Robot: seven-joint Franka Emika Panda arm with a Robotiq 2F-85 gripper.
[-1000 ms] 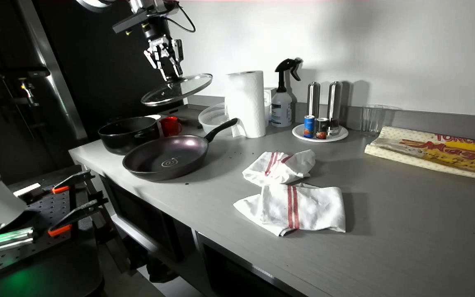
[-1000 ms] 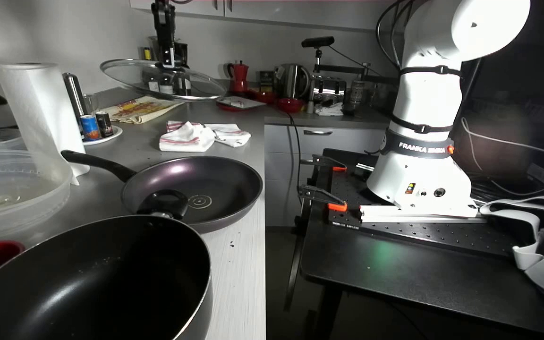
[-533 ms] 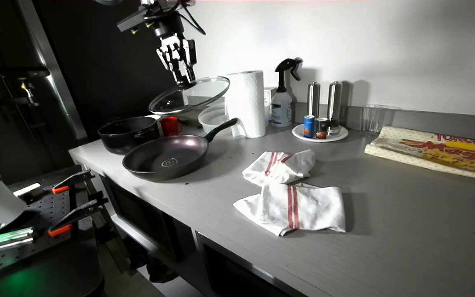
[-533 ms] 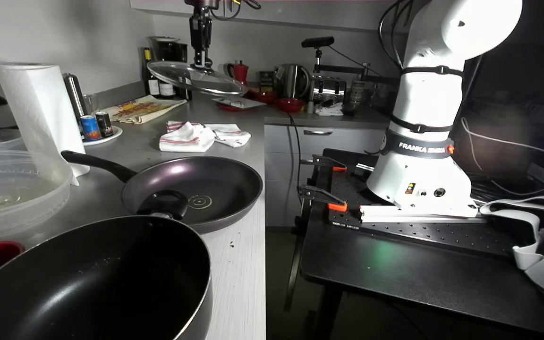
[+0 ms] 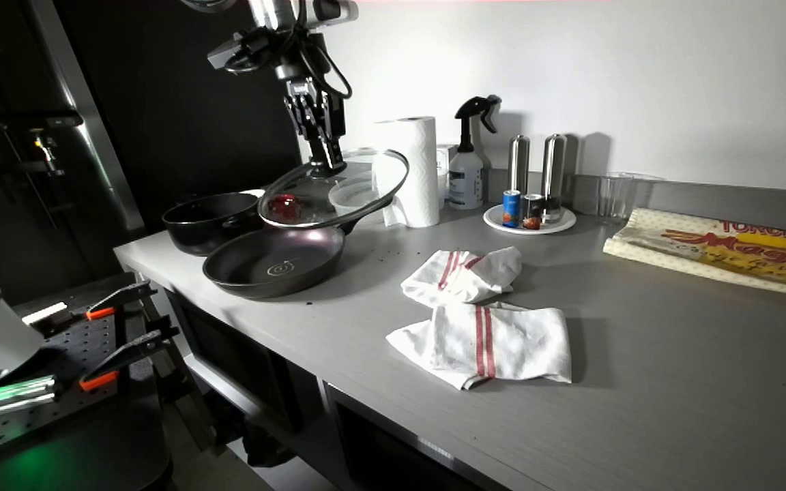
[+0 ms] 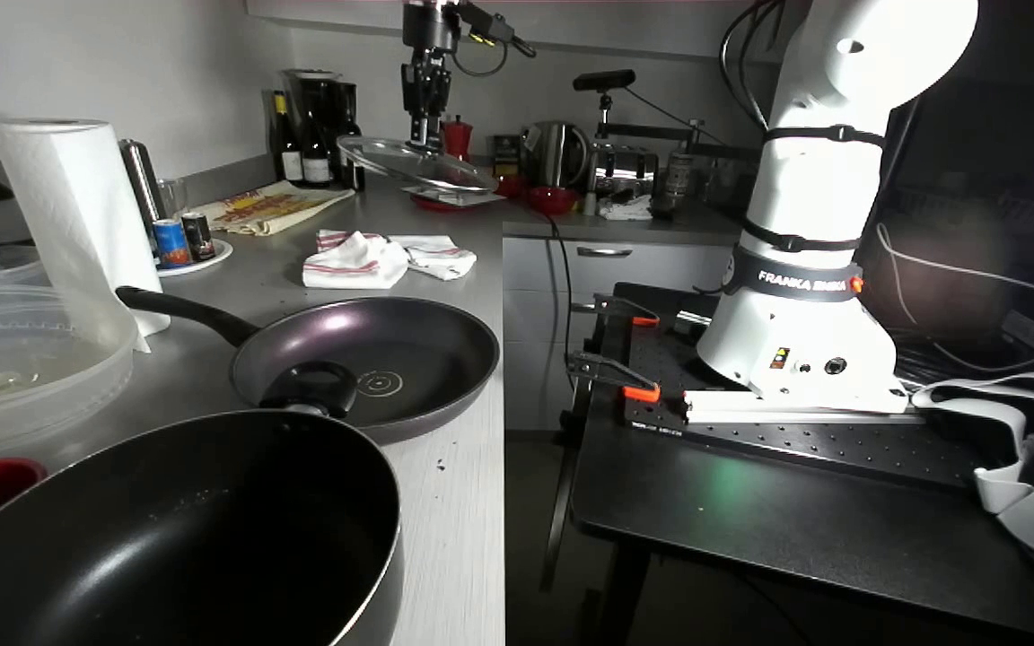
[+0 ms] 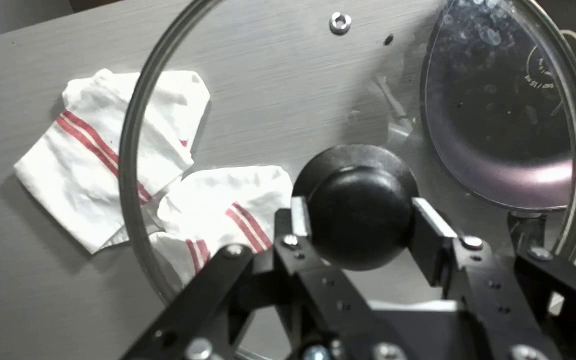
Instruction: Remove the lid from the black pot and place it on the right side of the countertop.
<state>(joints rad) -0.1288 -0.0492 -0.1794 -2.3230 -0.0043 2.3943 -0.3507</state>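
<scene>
The lid [image 5: 336, 198] is off; black pot [image 5: 209, 232] uncovered beside the frying pan [image 5: 271, 269]. My hand [image 5: 327, 166] is clamped on the lid's knob [image 7: 360, 217], holding it aloft near the frying pan. Likely remaining: tabletop [image 5: 652, 361] placement right of it, release.

"FRANKA EMIKA" on the robot base [image 6: 795, 327], "TORCHON" and "Magic" on the yellow printed cloth [image 5: 717, 254]
</scene>
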